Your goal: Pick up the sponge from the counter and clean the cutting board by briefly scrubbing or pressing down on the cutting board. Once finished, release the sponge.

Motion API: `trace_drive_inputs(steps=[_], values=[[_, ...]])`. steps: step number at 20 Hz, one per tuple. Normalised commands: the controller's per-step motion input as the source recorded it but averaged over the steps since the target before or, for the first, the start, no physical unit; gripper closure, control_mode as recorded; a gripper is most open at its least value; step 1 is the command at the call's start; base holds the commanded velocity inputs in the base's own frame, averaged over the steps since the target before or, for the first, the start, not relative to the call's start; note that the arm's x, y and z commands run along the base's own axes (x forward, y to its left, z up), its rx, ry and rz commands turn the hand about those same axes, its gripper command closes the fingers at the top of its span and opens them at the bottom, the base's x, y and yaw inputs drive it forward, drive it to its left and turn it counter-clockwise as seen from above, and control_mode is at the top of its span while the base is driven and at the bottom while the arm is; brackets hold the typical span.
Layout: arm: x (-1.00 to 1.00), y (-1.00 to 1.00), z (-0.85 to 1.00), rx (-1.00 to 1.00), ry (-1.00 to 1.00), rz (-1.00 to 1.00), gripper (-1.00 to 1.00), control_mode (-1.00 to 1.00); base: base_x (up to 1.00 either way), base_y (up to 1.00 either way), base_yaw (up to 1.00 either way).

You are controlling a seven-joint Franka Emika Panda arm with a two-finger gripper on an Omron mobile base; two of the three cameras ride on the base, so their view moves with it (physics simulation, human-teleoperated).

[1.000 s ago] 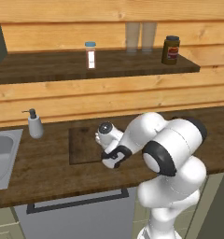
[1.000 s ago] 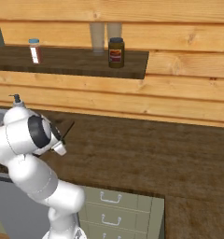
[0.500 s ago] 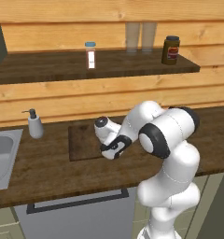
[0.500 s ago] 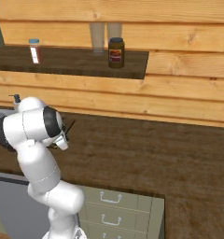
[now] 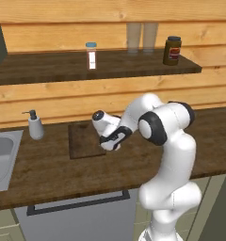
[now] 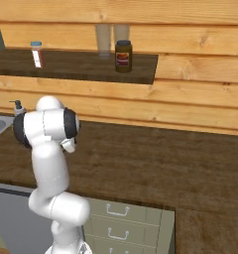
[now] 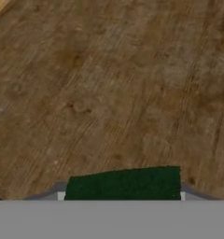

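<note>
Dark green, the sponge (image 7: 124, 183) sits at the bottom centre of the hand view, flanked by pale bits of our pincer (image 7: 121, 196) at either end; we appear to be pinching it, though the fingertips themselves are hidden by the grey band. Behind it, brown grained wood runs across that whole view, and we cannot tell from there whether it is the cutting board or the table.

From the left base view, we see the cutting board (image 5: 83, 140) lying flat on the table (image 5: 49, 174) just left of centre, with our hand (image 5: 110, 134) bent down over its right edge. The sponge is not distinguishable there.

A soap dispenser (image 5: 35, 126) stands on the table at the left of that frame, beside the grey sink (image 5: 3, 155) at the left edge. On the wall shelf (image 5: 63, 63) near the top stand a small white bottle with a blue cap (image 5: 91, 55), two clear glasses (image 5: 142, 37) and a dark jar (image 5: 172, 50).

From the right base view, the arm (image 6: 49, 149) rises at the left, and pale drawers (image 6: 123, 223) show below the table's front edge.
</note>
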Motion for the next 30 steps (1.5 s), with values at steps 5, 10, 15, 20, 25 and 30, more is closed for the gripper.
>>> trace_drive_inputs(steps=[5,10,15,20,25,30], values=[[0.65,-0.01,-0.06,0.0,0.0,-0.12,1.0,-1.0,0.0,0.0,0.0],[0.68,0.0,-0.14,0.0,0.0,-0.13,1.0,-1.0,0.0,0.0,0.0],[0.63,0.0,-0.14,0.0,0.0,-0.13,1.0,-1.0,0.0,0.0,0.0],[0.49,-0.09,-0.12,0.0,-0.03,-0.12,1.0,-1.0,0.0,0.0,0.0],[0.38,-0.14,-0.11,0.0,-0.07,-0.11,1.0,-1.0,0.0,0.0,0.0],[0.08,-0.03,-0.17,0.0,-0.08,-0.11,1.0,-1.0,0.0,0.0,0.0]])
